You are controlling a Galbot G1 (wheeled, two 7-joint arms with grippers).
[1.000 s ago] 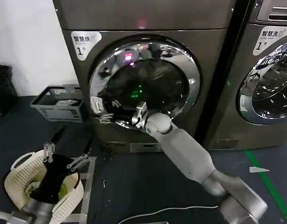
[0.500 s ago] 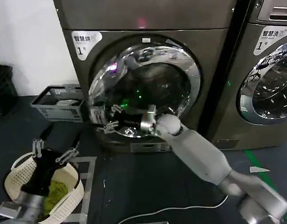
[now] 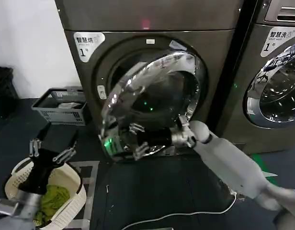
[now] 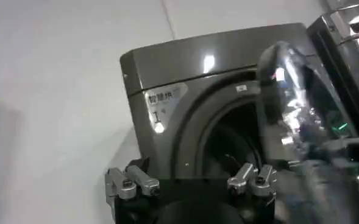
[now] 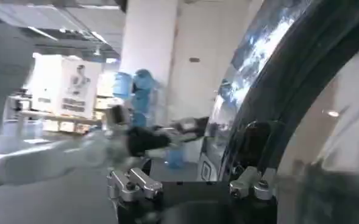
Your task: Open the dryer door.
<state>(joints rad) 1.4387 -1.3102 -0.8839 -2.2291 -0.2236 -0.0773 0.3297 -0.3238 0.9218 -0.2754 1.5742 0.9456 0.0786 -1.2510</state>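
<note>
The dryer door (image 3: 152,96), a round porthole with a wide chrome rim and dark glass, stands swung partly out from the grey dryer (image 3: 90,72). Its free edge is on the left and the dark drum opening (image 3: 116,72) shows behind it. My right gripper (image 3: 138,140) is open at the door's lower rim, with the arm reaching in from the lower right. In the right wrist view the right gripper (image 5: 191,184) has the door's rim (image 5: 270,79) beside one finger (image 5: 252,182). My left gripper (image 3: 49,149) hangs open over the basket; past the left gripper (image 4: 191,182) the door (image 4: 289,103) shows edge-on.
A white laundry basket (image 3: 13,175) with green cloth sits on the floor at the lower left. A grey crate (image 3: 59,108) stands left of the dryer. The twin machine (image 3: 277,86) is on the right. A white cable (image 3: 186,215) lies on the dark floor.
The door has swung from almost shut to partly open. My right gripper moved down and toward me with its lower rim. The left gripper shifted slightly left over the basket.
</note>
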